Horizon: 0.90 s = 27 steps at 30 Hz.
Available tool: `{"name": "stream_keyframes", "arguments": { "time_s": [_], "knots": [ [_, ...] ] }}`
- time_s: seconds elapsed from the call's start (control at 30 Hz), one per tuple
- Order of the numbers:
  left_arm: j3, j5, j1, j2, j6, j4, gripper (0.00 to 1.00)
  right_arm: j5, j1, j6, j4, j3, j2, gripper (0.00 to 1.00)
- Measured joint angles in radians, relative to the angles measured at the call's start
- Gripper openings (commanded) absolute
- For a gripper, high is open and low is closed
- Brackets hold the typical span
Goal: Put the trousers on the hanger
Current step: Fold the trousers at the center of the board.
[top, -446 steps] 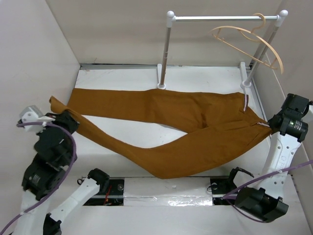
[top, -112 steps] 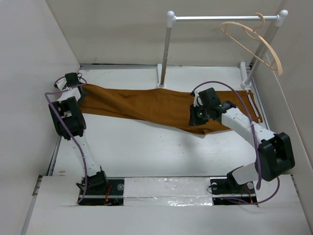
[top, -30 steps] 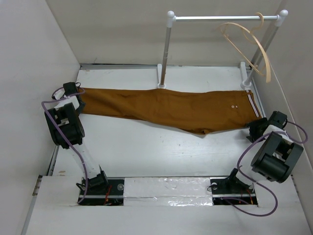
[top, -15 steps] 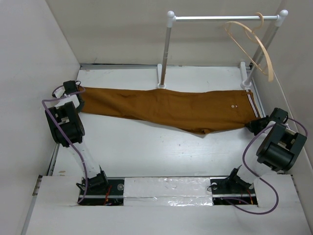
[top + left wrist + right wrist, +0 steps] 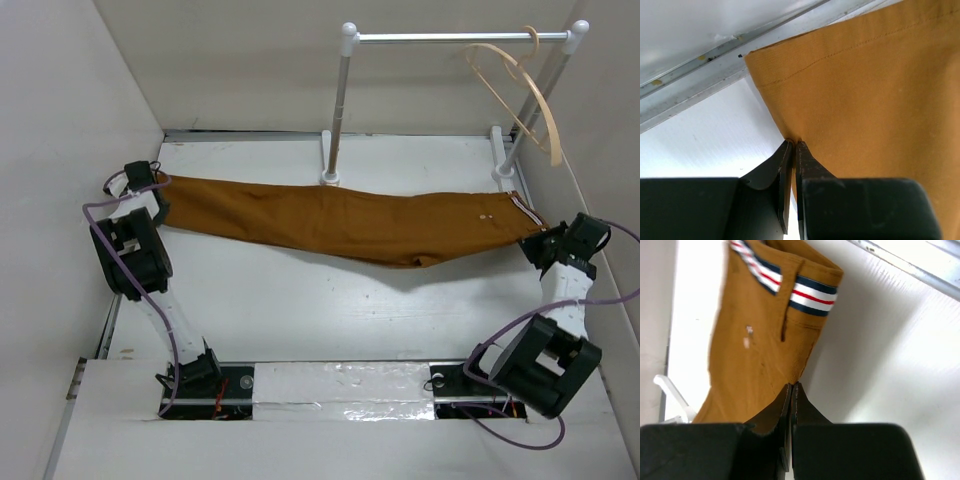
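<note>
Rust-brown cloth trousers (image 5: pixel 340 220) with a striped inner waistband are stretched lengthwise just in front of the white-and-metal rail stand (image 5: pixel 340 100). They run from beyond its left post to beyond its right post, over the white table (image 5: pixel 300 310).

The black two-finger left gripper (image 5: pixel 150 190) is at the leg end, left of the stand. Its wrist view shows the jaws (image 5: pixel 792 145) pressed together on the side edge of the cloth (image 5: pixel 880 100), just below the stitched hem.

The black right gripper (image 5: pixel 545 240) is at the waist end, right of the stand's right post. Its jaws (image 5: pixel 791 386) are clamped on the fabric edge (image 5: pixel 760 355) below the white, navy and red band. Two small pale buttons (image 5: pixel 484 216) show on the cloth near that end, and a shadow lies on the table beneath it.

A thin pale peach hanger (image 5: pixel 515 85) with curved shoulders hangs by its hook from the right end of the stand's top rail, turned at a slant and well apart from the trousers below.
</note>
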Motion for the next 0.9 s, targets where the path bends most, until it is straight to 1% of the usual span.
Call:
{"name": "stream_keyframes", "arguments": {
  "time_s": [0.1,0.17,0.33,0.4,0.47,0.53,0.63,0.73,0.77,0.8,0.83,0.87,0.9],
  "knots": [
    [-0.024,0.015,0.009,-0.04,0.0,0.002,0.0,0.007,-0.004,-0.014,-0.071,0.023,-0.079,0.0],
    [-0.071,0.026,0.013,-0.114,-0.003,-0.002,0.0,0.021,-0.006,-0.02,-0.118,0.041,-0.117,0.0],
    [-0.201,0.053,0.018,-0.398,-0.032,-0.013,0.0,0.053,-0.002,-0.036,-0.268,0.167,-0.144,0.0],
    [-0.287,0.049,0.019,-0.536,-0.044,0.007,0.0,0.074,0.014,-0.044,-0.294,0.216,-0.15,0.0],
    [-0.387,0.03,0.021,-0.66,-0.055,0.023,0.0,0.092,0.028,-0.048,-0.293,0.229,-0.158,0.0],
    [-0.495,-0.011,0.025,-0.742,-0.069,0.043,0.0,0.119,0.031,-0.05,-0.284,0.194,-0.169,0.0],
    [-0.621,-0.079,0.031,-0.755,-0.087,0.032,0.0,0.164,0.031,-0.042,-0.248,0.047,-0.19,0.0],
    [-0.642,-0.135,0.032,-0.703,-0.099,-0.008,0.0,0.205,0.005,-0.033,-0.254,-0.093,-0.171,0.0],
    [-0.639,-0.15,0.033,-0.69,-0.103,-0.01,0.0,0.213,-0.005,-0.031,-0.261,-0.117,-0.161,0.0],
    [-0.634,-0.164,0.033,-0.681,-0.106,-0.014,0.24,0.227,-0.017,-0.029,-0.266,-0.13,-0.15,0.0],
    [-0.629,-0.177,0.033,-0.675,-0.105,-0.017,0.39,0.238,-0.023,-0.031,-0.267,-0.134,-0.144,0.0],
    [-0.623,-0.191,0.033,-0.67,-0.108,-0.018,0.52,0.242,-0.024,-0.032,-0.267,-0.134,-0.143,0.0],
    [-0.617,-0.201,0.033,-0.669,-0.114,-0.018,0.64,0.246,-0.024,-0.036,-0.266,-0.132,-0.143,0.3]
  ]
}}
